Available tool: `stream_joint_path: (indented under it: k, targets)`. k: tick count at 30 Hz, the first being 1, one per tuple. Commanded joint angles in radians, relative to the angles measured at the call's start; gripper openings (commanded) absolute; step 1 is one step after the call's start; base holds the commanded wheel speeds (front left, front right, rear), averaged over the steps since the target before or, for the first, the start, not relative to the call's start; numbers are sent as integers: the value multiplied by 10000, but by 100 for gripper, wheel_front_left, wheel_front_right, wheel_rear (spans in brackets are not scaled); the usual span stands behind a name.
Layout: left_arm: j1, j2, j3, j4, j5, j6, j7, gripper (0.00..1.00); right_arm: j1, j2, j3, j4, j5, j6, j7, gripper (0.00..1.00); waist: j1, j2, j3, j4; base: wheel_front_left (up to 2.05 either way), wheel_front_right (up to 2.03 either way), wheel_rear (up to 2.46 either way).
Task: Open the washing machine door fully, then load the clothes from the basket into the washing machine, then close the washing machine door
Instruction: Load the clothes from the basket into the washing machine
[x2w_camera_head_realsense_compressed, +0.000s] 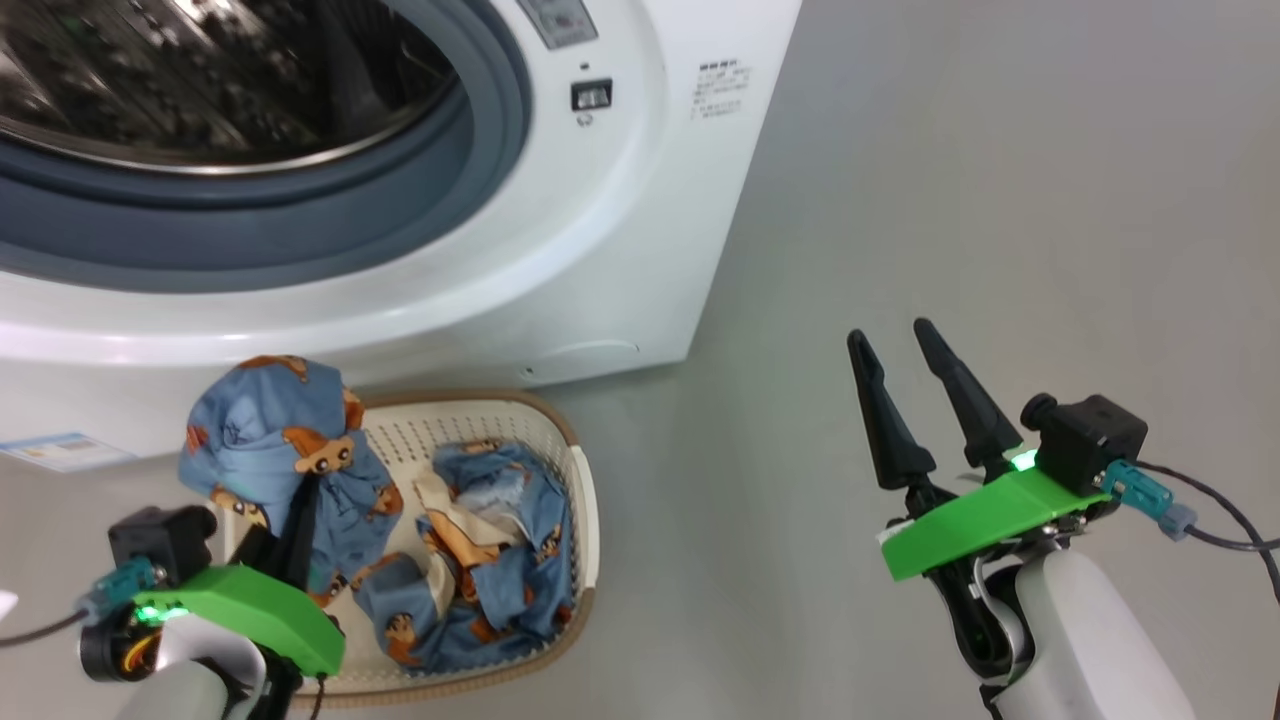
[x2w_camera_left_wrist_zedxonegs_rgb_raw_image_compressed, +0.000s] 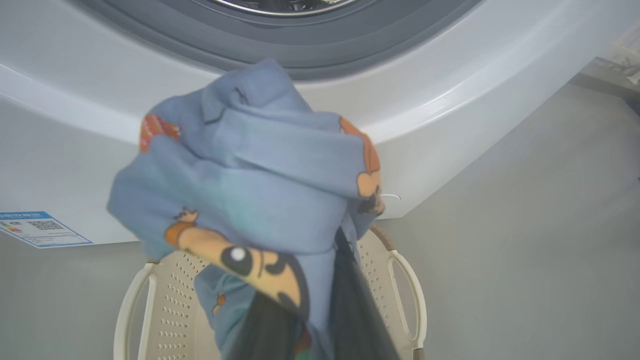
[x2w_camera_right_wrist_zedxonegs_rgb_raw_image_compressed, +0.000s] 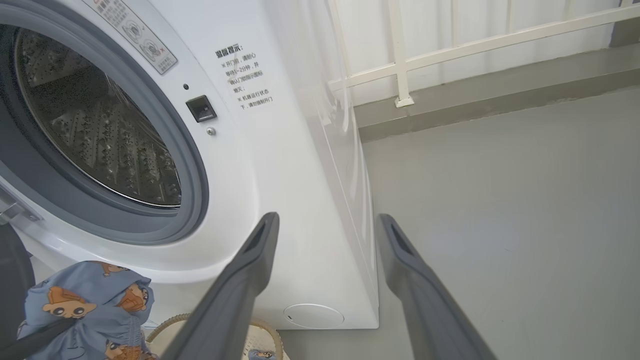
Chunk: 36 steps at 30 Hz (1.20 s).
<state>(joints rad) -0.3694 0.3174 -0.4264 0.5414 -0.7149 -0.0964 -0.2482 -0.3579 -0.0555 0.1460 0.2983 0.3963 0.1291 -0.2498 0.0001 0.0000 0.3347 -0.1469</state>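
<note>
Clothes (x2w_camera_head_realsense_compressed: 268, 432) pinched in left gripper (x2w_camera_head_realsense_compressed: 304, 500), over basket (x2w_camera_head_realsense_compressed: 588, 505)

fingertips of the left gripper (x2w_camera_head_realsense_compressed: 300, 520) are buried in the clothes (x2w_camera_head_realsense_compressed: 265, 425) (drum (x2w_camera_head_realsense_compressed: 200, 90) cut off at top).

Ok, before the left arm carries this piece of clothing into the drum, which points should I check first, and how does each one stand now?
1. Grip: left end effector shut on the blue garment: ok.
2. Garment free of the basket and the clothes lying in it: cannot tell, its lower folds hang close to them.
3. Drum mouth uncovered: ok.
4. Garment level with that mouth: not ok, it hangs lower, before the white front of the washing machine.
5. Right end effector open, empty, aside over the floor: ok.
</note>
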Motion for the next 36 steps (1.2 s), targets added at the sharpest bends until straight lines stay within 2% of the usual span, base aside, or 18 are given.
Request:
stream_joint_path:
  k: [1,15,24,36]
  targets:
    - [79,258,458,-292,111,70,-134,0,210,52,178,-192,-69,16,-120,100,-1,0,-587,292,0,0,0]
    - [1526,-565,1824,-2298,1228,372,-135,0,922,-461,181,-107,317,16,-120,100,-1,0,-2106,709,0,0,0]
    - [2035,-668,2251,-3417,1707,568,-135,0,1327,-666,90,-122,269,16,-120,100,-1,0,-2429,919,0,0,0]
    - [2213,-692,2327,-3876,1823,710,-135,0,1279,-739,216,-72,190,16,-120,100,-1,0,-2467,861,0,0,0]
